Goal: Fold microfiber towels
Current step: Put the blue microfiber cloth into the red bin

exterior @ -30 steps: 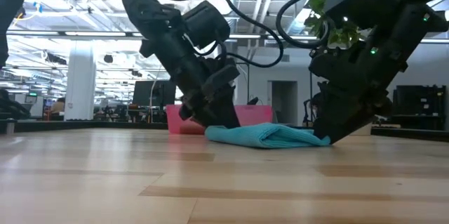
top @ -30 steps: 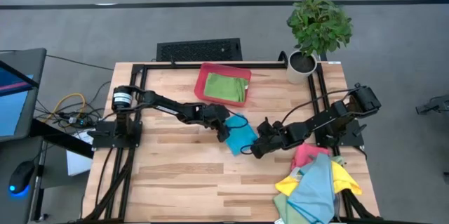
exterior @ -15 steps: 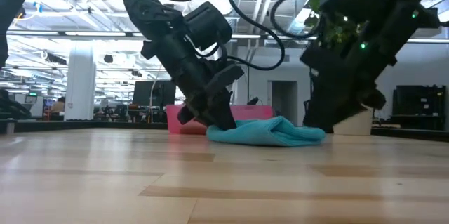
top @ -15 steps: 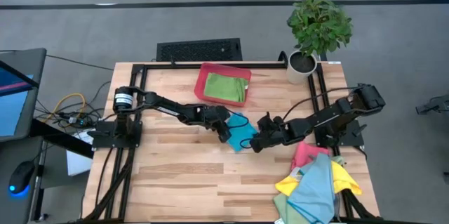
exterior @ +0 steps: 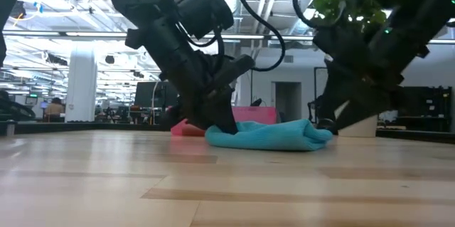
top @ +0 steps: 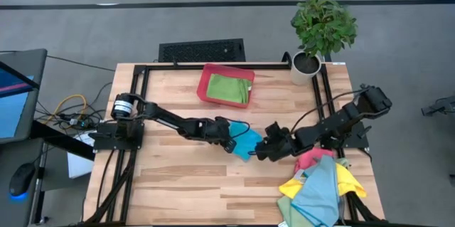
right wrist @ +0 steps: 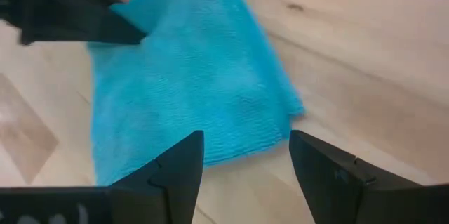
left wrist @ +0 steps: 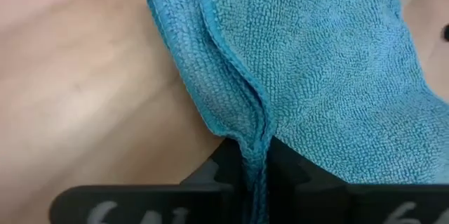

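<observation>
Pinching the blue towel (left wrist: pixel 330 76) by its stacked hems, left pincer (left wrist: pixel 254 161) clamps narrow | right pincer (right wrist: pixel 245 157) gapes wide, just beside the far edge, empty | towel lies on counter (top: pixel 178 177) between both | risk: thin grip slips, layers unfold.

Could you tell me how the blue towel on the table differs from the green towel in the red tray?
The blue towel is folded but rumpled, pinched by the left gripper; the green towel lies flat, untouched. Blue sits on bare wood between the arms; green fills the red tray. Both are folded cloths.
</observation>
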Tool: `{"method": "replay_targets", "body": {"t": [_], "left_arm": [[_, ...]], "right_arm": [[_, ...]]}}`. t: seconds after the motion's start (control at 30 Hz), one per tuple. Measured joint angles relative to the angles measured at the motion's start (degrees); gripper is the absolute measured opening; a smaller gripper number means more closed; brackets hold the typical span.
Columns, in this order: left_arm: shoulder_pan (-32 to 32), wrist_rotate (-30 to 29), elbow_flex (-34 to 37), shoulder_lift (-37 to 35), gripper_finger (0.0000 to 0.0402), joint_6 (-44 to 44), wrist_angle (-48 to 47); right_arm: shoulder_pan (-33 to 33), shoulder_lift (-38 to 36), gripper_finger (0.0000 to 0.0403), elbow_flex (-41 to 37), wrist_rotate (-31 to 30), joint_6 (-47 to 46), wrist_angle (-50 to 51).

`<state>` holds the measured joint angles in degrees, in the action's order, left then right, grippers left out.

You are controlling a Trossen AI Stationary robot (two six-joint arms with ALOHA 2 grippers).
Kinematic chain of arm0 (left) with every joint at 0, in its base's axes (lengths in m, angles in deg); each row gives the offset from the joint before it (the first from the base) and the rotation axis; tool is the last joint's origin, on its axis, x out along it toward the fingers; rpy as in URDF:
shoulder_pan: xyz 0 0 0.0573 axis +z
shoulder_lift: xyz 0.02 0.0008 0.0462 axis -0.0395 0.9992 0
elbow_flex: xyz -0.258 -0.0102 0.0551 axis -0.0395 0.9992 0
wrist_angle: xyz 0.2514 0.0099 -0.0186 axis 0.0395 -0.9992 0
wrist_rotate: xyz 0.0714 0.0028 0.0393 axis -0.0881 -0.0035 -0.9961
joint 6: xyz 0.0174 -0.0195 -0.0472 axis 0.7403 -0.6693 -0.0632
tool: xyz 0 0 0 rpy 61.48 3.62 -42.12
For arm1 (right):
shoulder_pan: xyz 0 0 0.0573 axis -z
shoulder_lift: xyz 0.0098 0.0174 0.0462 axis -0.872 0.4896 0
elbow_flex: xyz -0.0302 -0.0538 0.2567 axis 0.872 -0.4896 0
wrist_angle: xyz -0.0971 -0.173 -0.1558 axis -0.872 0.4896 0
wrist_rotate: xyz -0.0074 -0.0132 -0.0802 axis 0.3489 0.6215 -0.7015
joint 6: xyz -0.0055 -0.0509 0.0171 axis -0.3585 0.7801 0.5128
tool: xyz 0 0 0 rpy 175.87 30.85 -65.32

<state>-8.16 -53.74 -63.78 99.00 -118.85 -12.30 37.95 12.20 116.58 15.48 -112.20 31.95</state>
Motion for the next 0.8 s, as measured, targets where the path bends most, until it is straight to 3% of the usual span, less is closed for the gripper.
{"method": "replay_targets", "body": {"t": [0.23, 0.6, 0.8], "left_arm": [[-0.1, 1.7, 0.3, -3.7, 0.0043, -0.8, -1.5], [0.1, 1.9, 0.1, -3.8, 0.0145, 1.0, -3.4], [0.2, 1.7, 0.1, -3.2, 0.0164, 3.2, -4.1]], "right_arm": [[-0.8, 5.1, 0.0238, 0.0, 0.2, -9.4, -3.7], [1.3, 9.7, 0.0238, 0.1, -0.7, -8.2, -15.1], [3.3, 14.0, 0.0236, 0.5, -0.7, -6.6, -23.0]]}}
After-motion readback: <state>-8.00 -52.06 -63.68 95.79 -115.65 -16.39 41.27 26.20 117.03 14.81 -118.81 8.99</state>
